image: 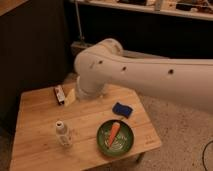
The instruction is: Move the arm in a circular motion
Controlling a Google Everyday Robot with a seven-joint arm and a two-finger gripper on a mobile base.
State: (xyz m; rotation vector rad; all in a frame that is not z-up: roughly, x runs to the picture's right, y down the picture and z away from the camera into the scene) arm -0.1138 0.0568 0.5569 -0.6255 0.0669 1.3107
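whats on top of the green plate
A carrot lies on the green plate; nothing covers it. The arm crosses above the table, its claw near the dark bar, hiding the table behind it.

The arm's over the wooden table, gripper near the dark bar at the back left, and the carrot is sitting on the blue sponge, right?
Not quite: the carrot lies on the green plate, as the camera view shows. The blue sponge sits apart, behind the plate. The arm is over the wooden table, gripper near the dark bar.
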